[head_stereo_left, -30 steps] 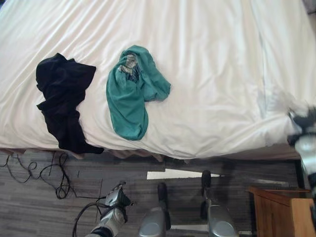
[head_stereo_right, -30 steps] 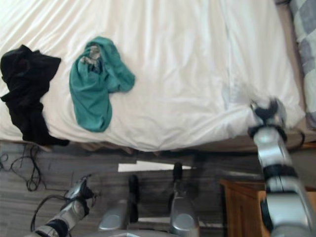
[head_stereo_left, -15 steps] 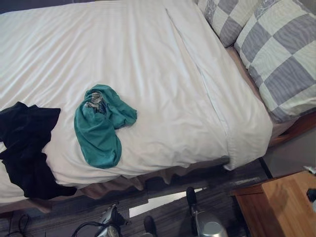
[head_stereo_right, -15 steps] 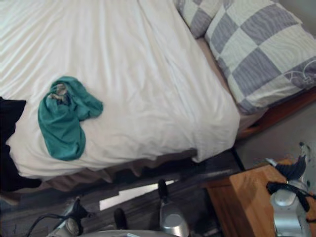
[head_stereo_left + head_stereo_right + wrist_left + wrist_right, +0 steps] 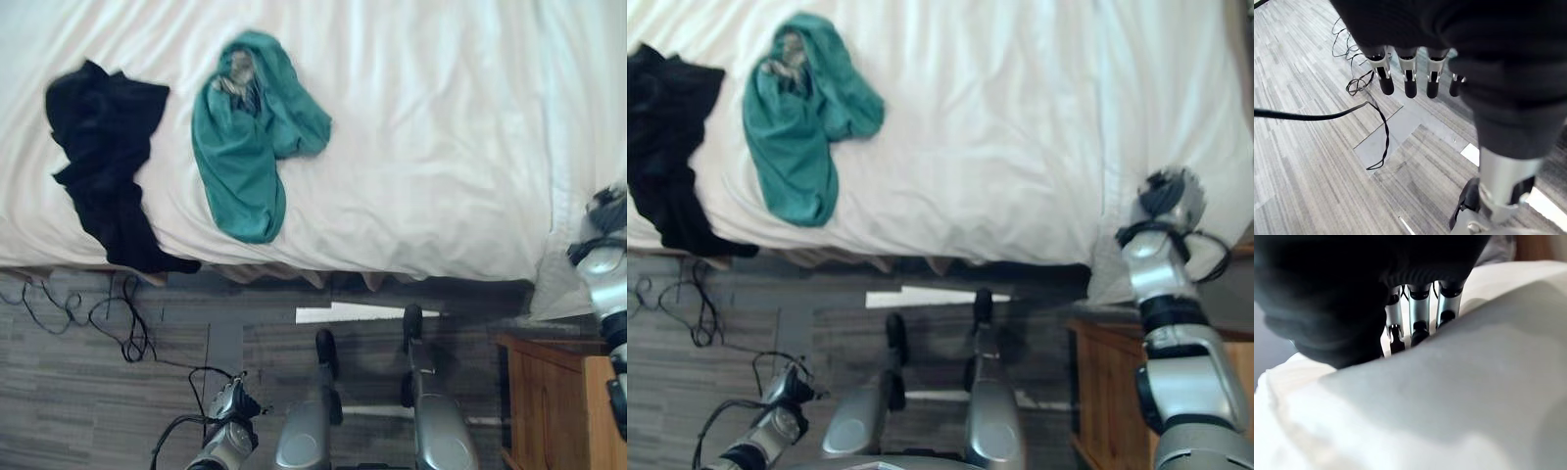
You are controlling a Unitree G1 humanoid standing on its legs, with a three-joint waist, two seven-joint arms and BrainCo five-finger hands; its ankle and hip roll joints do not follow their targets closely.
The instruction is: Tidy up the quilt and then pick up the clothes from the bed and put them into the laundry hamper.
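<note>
A: What lies on the bed?
B: A white quilt [image 5: 421,147], soft and creased in long folds, covers it. A teal garment [image 5: 245,137] is crumpled in a long lobed heap, its long axis running from about 12 to 6 o'clock, the lower end near the quilt's front edge. At its 9 o'clock a black garment [image 5: 103,157] sprawls limp, its narrow tail hanging over the edge toward 5 o'clock.

A: And the hands?
B: The right hand [image 5: 1168,196] is at the quilt's corner at 3 o'clock; its fingers [image 5: 1419,313] go down behind a fold of white cloth, so I cannot tell whether they grip. The left hand [image 5: 1410,73] hangs low at 7 o'clock over the floor, fingers straight, holding nothing.

A: The room?
B: Grey wood-grain plank floor [image 5: 78,411], and a wooden cabinet [image 5: 554,401] at 4 o'clock.
</note>
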